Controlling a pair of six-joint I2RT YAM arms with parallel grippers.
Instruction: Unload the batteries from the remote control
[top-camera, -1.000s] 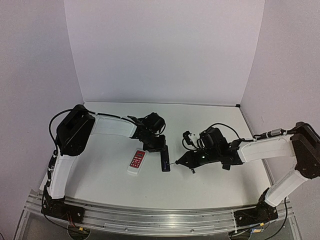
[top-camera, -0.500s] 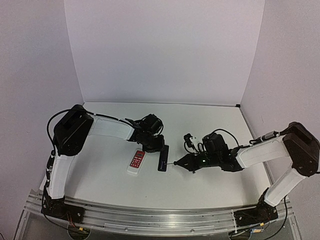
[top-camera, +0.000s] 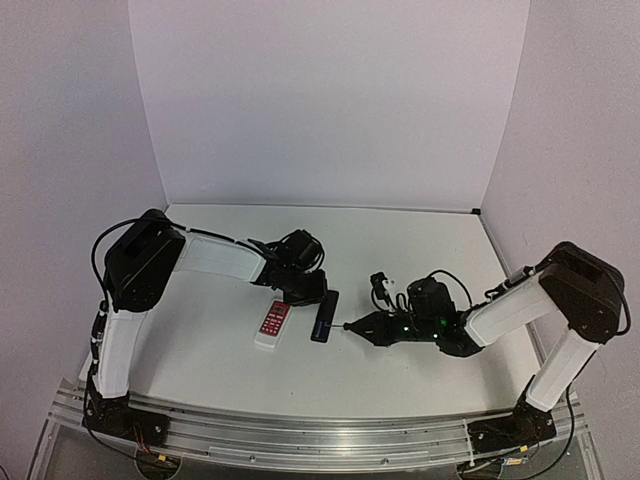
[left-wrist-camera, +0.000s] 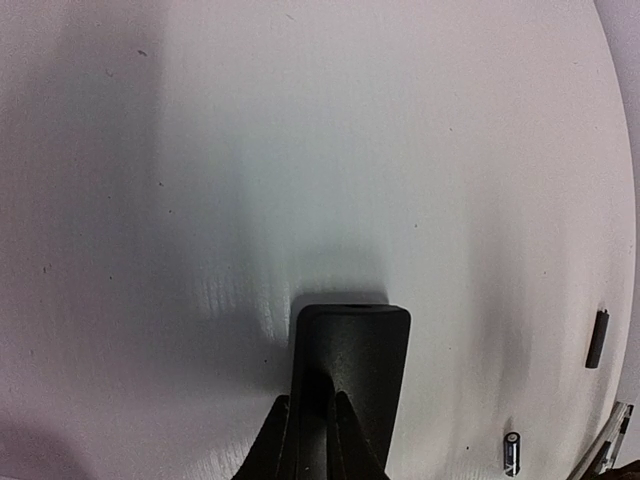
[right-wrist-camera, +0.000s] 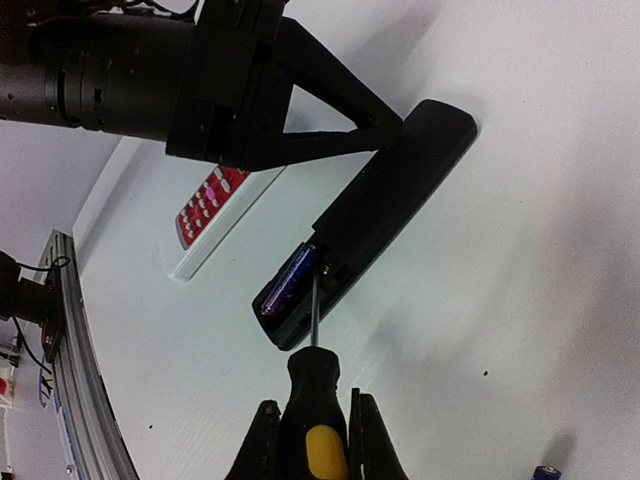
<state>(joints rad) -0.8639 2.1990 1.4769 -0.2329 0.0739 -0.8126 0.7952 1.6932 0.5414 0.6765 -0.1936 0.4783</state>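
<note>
The slim black remote control (top-camera: 323, 317) lies on the white table with its battery bay open at the near end (right-wrist-camera: 300, 300). One dark battery (right-wrist-camera: 290, 280) sits in the bay. My left gripper (top-camera: 312, 290) presses on top of the remote's far end (left-wrist-camera: 352, 350). My right gripper (top-camera: 378, 326) is shut on the yellow-and-black screwdriver (right-wrist-camera: 316, 420). Its tip rests in the bay beside the battery. A loose battery (left-wrist-camera: 512, 453) lies on the table and also shows in the right wrist view (right-wrist-camera: 545, 472).
The wider white remote (top-camera: 272, 325) with a red button panel (right-wrist-camera: 212, 195) lies just left of the black remote. A small dark strip (left-wrist-camera: 598, 338) lies on the table near the loose battery. White walls stand at the back and sides.
</note>
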